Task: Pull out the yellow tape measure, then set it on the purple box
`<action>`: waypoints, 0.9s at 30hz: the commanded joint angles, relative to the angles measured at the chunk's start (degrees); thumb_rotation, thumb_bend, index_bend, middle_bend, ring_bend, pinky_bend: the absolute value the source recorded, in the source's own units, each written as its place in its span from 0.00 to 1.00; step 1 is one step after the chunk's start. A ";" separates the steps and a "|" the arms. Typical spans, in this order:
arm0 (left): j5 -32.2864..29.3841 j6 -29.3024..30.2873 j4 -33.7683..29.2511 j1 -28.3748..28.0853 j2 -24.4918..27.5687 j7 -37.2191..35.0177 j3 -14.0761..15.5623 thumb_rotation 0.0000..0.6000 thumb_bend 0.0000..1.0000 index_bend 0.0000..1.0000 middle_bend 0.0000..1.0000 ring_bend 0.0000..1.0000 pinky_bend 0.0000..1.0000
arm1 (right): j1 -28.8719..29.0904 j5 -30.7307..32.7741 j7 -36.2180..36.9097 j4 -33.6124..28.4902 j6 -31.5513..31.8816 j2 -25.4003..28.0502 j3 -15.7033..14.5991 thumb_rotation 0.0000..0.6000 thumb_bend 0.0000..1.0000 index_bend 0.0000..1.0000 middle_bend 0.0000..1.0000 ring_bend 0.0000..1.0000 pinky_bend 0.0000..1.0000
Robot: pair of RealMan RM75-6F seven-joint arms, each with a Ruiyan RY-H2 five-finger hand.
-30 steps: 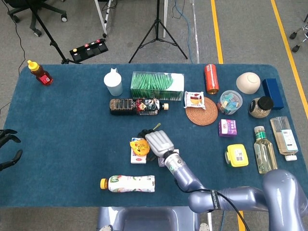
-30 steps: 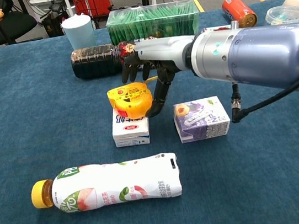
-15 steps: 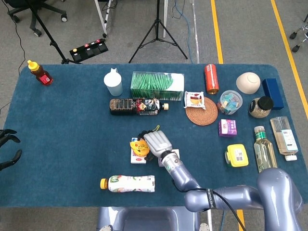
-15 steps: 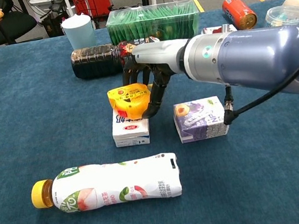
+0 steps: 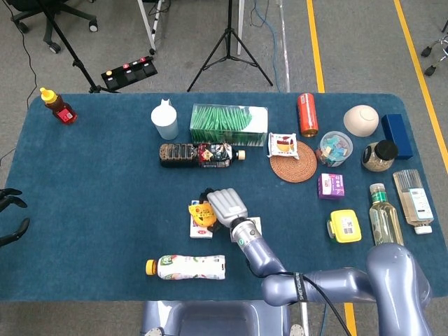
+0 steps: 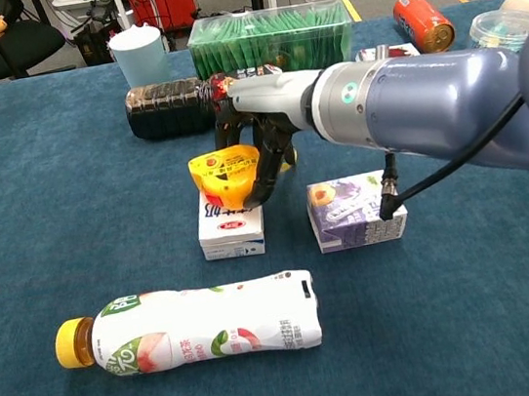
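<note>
The yellow tape measure (image 6: pixel 224 172) (image 5: pixel 201 213) lies on top of a small white carton (image 6: pixel 230 228). My right hand (image 6: pixel 260 132) (image 5: pixel 225 205) wraps around its right side, thumb against its front right edge and the other fingers behind it. A purple box (image 6: pixel 357 210) lies just right of the white carton, under my right forearm; the head view shows only a sliver of the purple box (image 5: pixel 254 224). My left hand (image 5: pixel 10 215) hovers at the table's far left edge, fingers apart and holding nothing.
A white drink bottle (image 6: pixel 205 334) lies in front of the cartons. Behind my right hand lie a dark bottle (image 6: pixel 168 108) and a green box (image 6: pixel 272 39). A second small purple pack (image 5: pixel 331 185) sits among several jars and bottles at the right.
My right hand has stayed nearly in place and its fingers have closed in around the tape measure, which has shifted slightly left on the white carton. The left hand has not moved.
</note>
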 commanded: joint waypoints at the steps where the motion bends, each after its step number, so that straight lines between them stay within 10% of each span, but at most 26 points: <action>1: 0.01 -0.06 0.05 -0.02 0.01 0.01 0.02 1.00 0.33 0.43 0.30 0.22 0.28 | -0.19 -0.41 0.27 0.03 0.65 -0.19 0.12 1.00 0.28 0.53 0.44 0.51 0.63; 20: 3.63 -5.65 -5.83 -4.72 3.46 0.65 0.28 1.00 0.33 0.43 0.30 0.22 0.29 | -7.24 -7.28 8.41 -9.34 1.19 9.20 -0.76 1.00 0.28 0.58 0.49 0.57 0.68; 27: 5.04 -17.87 -14.03 -12.85 8.76 0.70 -0.18 1.00 0.32 0.43 0.30 0.22 0.30 | -11.32 -12.51 12.89 -14.59 1.87 13.47 -2.30 1.00 0.28 0.58 0.49 0.57 0.67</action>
